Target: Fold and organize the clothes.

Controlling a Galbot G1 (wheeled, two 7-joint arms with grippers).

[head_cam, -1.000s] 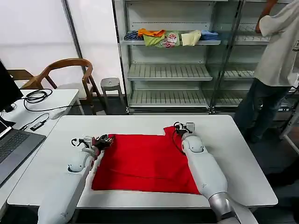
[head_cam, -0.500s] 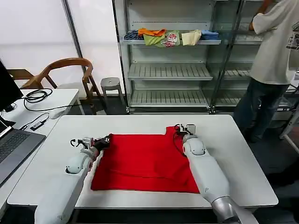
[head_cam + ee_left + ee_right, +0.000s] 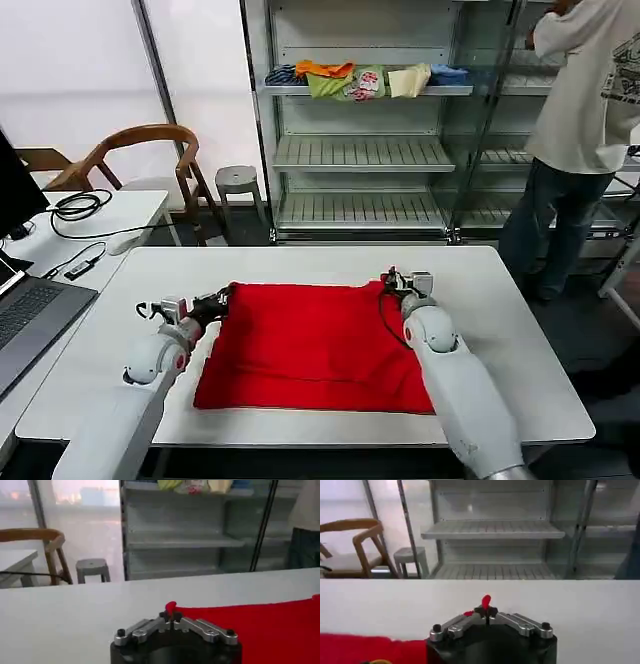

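Presently my left gripper (image 3: 222, 297) and right gripper (image 3: 392, 281) each clench a far corner of the bright red cotton T-shirt (image 3: 310, 345), mid-fold; next, carry both toward its near hem.

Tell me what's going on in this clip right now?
A two-armed robot is working on a red T-shirt spread on a white table. The left gripper pinches the shirt's far corner on the robot's left, and the right gripper pinches the far corner on its right; both jaws are shut on cloth. The far edge runs fairly straight between them.
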